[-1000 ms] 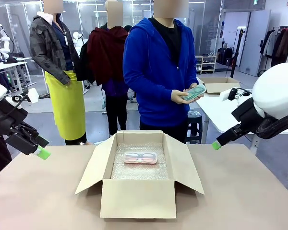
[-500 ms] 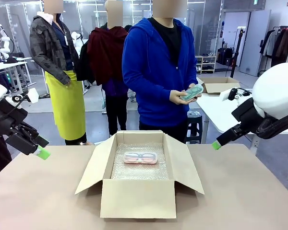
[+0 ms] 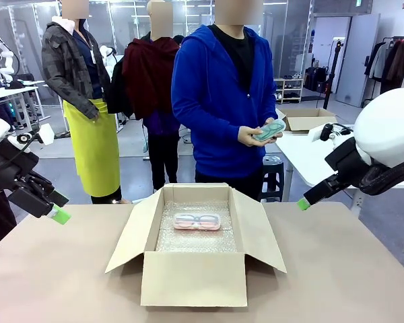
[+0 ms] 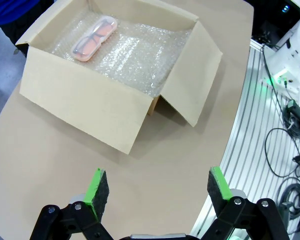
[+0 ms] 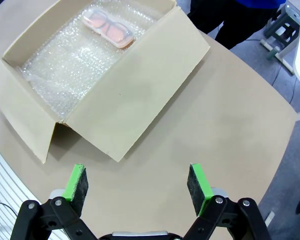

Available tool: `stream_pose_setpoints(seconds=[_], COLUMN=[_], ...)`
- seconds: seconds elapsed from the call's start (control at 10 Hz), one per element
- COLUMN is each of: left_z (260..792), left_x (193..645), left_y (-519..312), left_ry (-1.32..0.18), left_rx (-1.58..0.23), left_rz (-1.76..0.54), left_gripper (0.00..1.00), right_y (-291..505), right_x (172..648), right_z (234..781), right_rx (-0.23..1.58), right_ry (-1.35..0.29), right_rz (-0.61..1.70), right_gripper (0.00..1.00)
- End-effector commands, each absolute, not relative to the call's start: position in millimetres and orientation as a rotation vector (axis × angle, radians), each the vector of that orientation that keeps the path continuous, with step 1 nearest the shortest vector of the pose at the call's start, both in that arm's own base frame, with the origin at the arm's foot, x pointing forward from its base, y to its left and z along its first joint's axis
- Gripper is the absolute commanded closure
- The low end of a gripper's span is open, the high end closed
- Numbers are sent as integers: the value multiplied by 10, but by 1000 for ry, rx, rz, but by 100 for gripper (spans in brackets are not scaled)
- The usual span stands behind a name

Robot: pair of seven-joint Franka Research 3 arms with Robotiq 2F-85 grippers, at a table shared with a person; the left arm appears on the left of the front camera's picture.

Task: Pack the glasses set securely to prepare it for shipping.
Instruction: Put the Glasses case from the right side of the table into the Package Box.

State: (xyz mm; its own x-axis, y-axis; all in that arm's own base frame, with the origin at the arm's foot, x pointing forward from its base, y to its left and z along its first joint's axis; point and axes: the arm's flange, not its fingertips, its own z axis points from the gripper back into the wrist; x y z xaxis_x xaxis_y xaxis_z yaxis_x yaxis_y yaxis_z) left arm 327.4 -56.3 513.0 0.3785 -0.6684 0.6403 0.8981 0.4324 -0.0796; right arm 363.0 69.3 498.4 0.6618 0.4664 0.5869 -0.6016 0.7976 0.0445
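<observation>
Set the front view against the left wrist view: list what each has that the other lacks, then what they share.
Front view: a person's hands holding the mint green case, behind the table. Left wrist view: the left gripper, wide open above the table, and cables past its edge. Both: the open cardboard box, its bubble wrap lining, the pink case lying on it.

matt cardboard box, glossy bubble wrap, clear plastic pink case.
</observation>
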Motion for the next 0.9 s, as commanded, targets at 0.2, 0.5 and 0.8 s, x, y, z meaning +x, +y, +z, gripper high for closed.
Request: stream_pose_setpoints(seconds=[0.2, 0.5, 0.8], left_z=[5146, 5146, 5146], left_x=[3273, 3273, 3273], left_y=[-542, -542, -542], left_ry=[-583, -583, -583], left_rx=[-479, -479, -479], left_rz=[-1069, -1069, -1069], left_gripper=[0, 0, 0], right_y=[697, 697, 697], right_x=[3630, 3630, 3630], right_z=[4987, 4987, 4987], right_rx=[244, 244, 244], right_ry=[-592, -592, -592], right_rz=[611, 611, 611], right_gripper=[0, 0, 0])
